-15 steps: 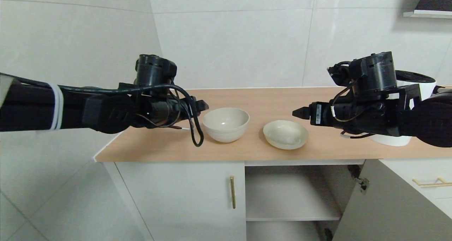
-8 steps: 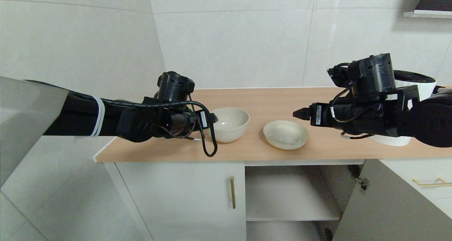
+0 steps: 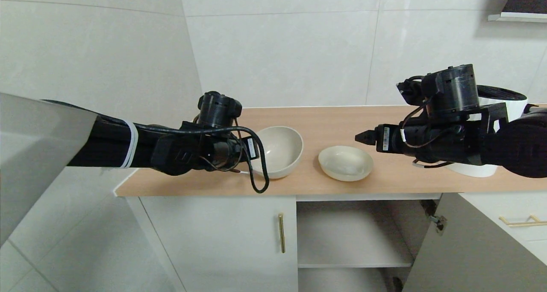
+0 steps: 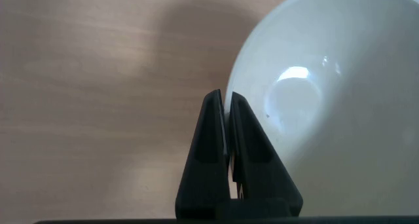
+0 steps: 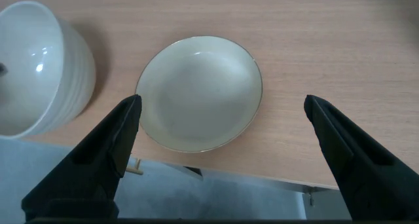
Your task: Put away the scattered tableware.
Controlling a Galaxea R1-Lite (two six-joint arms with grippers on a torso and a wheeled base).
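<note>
The deep bowl [image 3: 280,151] sits tipped on the wooden counter [image 3: 384,125] with its rim pinched between the fingers of my left gripper [image 4: 226,98], the shallow plate [image 5: 198,93] lies just beside it, and my right gripper [image 3: 362,137] hangs spread wide above that plate.

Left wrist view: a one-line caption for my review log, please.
Left gripper shut on the near rim of the white bowl, over the wooden counter.
</note>
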